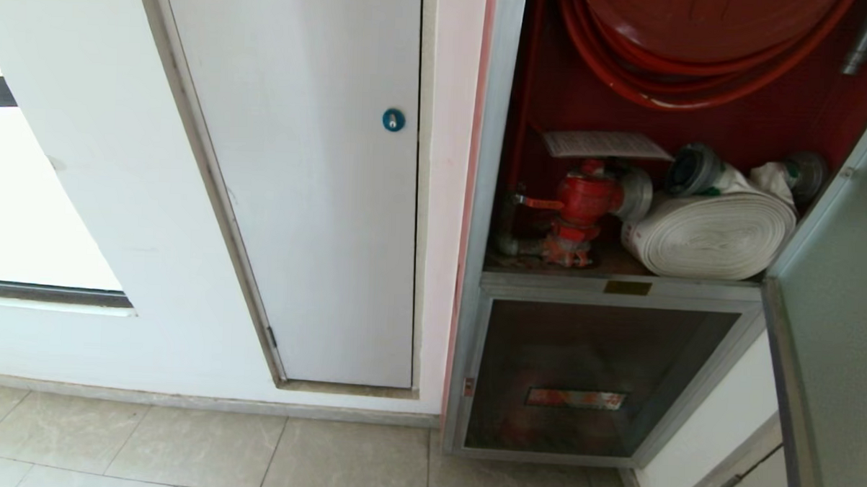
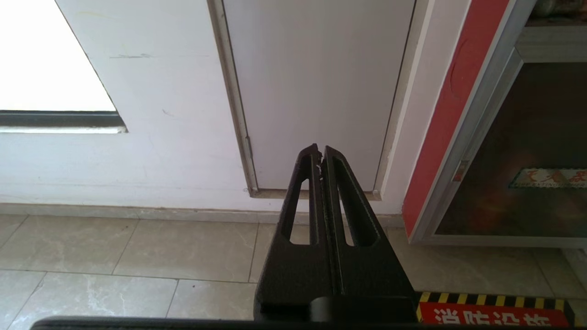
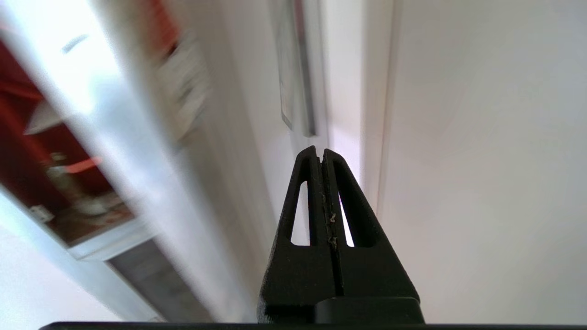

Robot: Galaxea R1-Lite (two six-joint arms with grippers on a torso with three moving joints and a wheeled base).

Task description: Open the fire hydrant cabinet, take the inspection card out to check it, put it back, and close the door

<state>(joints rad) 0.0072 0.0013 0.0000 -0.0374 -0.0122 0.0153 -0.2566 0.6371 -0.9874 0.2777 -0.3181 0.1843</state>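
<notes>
1. Jaws of the right gripper (image 3: 322,153) were pressed fully together with nothing between them, touching no object.
2. Beyond those jaws stood a plain white wall; off to one side of them, blurred, ran the door (image 3: 137,151), seen edge-on and swung open.
3. Past the door, farther to that same side of the right jaws, the red inside of the fire hydrant cabinet (image 3: 18,151) showed.
4. Jaws of the left gripper (image 2: 320,151) were likewise closed tight and empty, hanging above the tiled floor (image 2: 137,247) and aimed at the foot of a white panel (image 2: 316,91).
5. To one side of the left jaws lay the cabinet's lower glass panel (image 2: 527,151), apart from them.
6. From the head, neither gripper was in sight; the fire hydrant cabinet (image 1: 489,202) stood open, with the door (image 1: 835,301) swung out at its right.
7. The inspection card (image 1: 604,144) lay flat atop the red valve (image 1: 583,202), beside the white rolled hose (image 1: 708,235) and below the red hose reel (image 1: 700,44).
</notes>
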